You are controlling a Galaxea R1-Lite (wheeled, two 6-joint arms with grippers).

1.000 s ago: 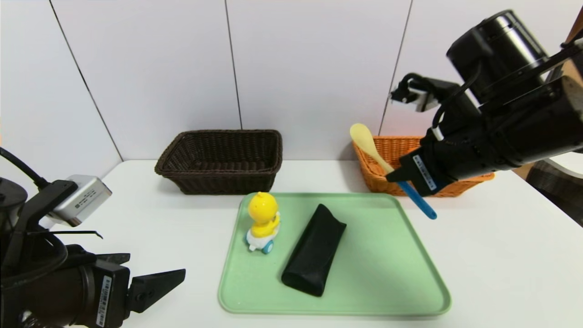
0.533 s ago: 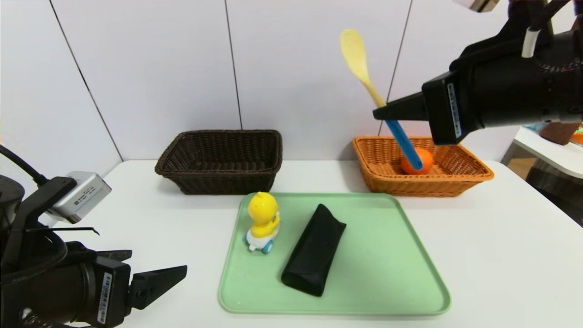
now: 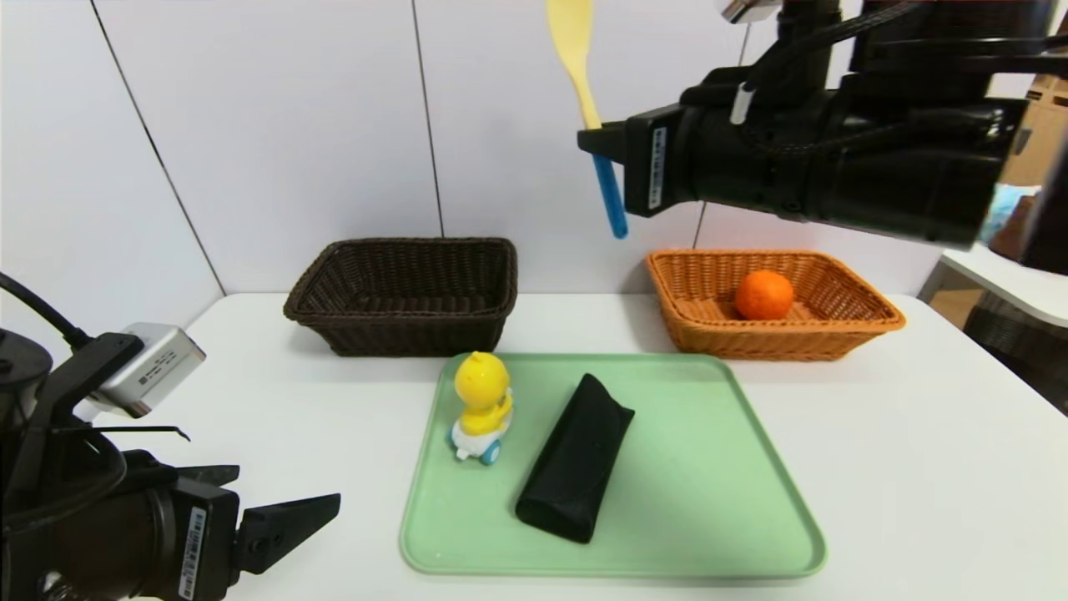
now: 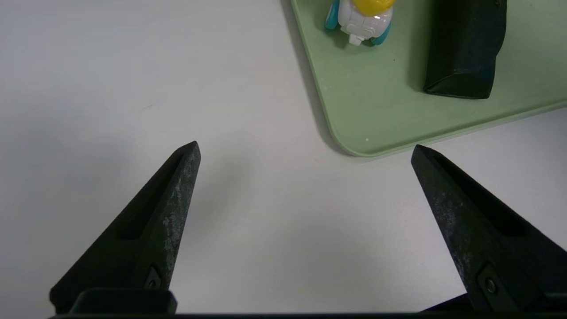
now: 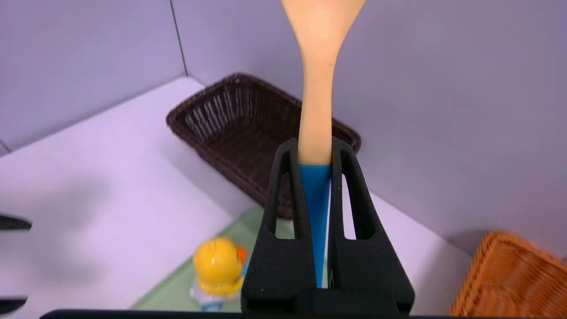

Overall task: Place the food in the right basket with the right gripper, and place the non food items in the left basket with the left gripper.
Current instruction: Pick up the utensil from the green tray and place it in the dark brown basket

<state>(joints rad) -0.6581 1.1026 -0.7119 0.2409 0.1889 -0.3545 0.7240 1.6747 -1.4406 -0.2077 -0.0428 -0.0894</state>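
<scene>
From my head camera I look forward and down over the green tray (image 3: 717, 501), baskets beyond at 11 and 1 o'clock. My left wrist camera sits low and close over the table (image 4: 133, 66). My right wrist camera looks down from high. All three share the tray

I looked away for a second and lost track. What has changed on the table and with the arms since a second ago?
The right hand, shut on the wooden spoon, rose from the orange basket and swung left toward the dark basket, uncovering the orange fruit lying inside. Unchanged: duck toy and black pouch on the green tray; left hand open and parked low.
</scene>
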